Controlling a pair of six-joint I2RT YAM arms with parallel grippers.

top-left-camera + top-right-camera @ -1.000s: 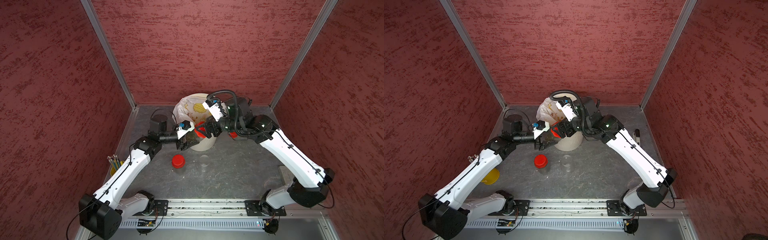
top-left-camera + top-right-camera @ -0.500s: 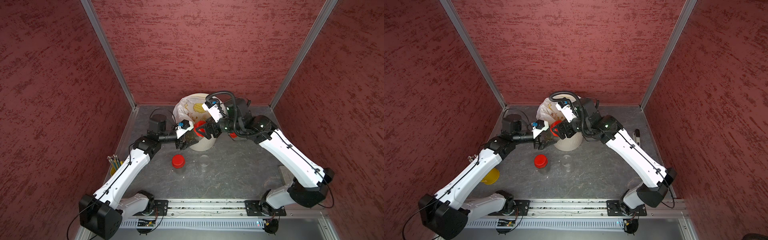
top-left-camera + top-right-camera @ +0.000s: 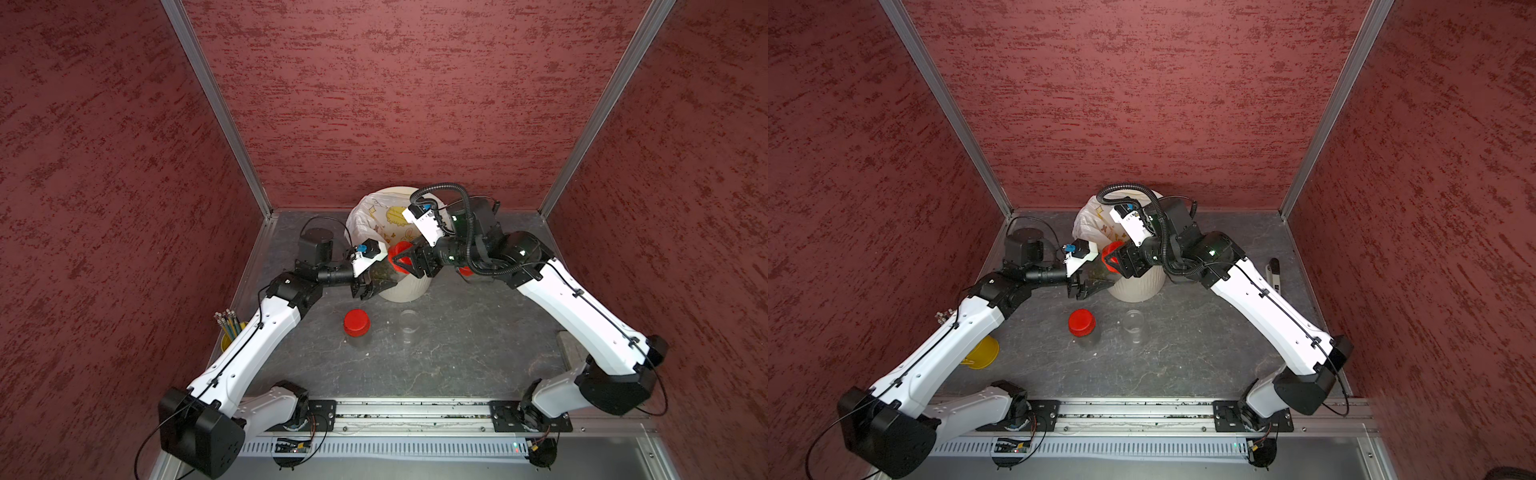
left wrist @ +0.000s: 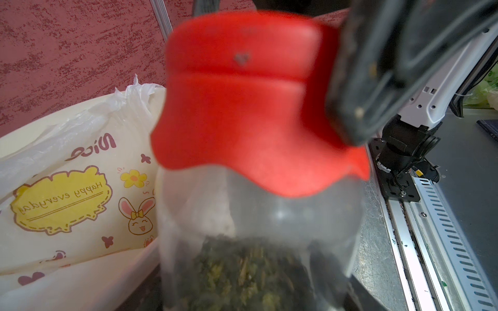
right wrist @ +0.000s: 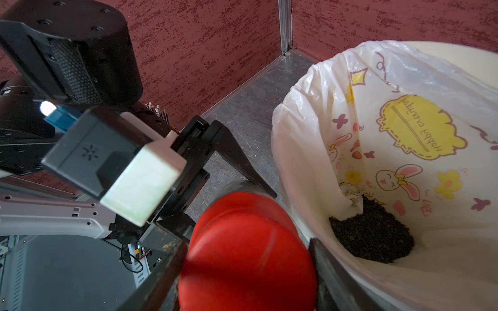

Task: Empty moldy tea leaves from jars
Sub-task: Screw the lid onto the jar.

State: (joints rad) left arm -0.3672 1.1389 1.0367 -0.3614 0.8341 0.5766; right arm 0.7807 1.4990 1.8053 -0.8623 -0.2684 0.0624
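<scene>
The jar [image 4: 258, 229] looks light and slick: left claw [image 3: 376, 286] pinches its wall, right claw [image 5: 248, 269] opposite clamps the red cap [image 5: 248, 242], tea leaves [image 4: 242, 274] loose inside.

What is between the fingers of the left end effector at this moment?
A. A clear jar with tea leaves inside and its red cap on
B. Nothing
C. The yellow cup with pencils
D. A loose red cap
A: the left wrist view shows the clear jar, tea leaves inside and red cap on, gripped by the left end effector beside the bin.
</scene>
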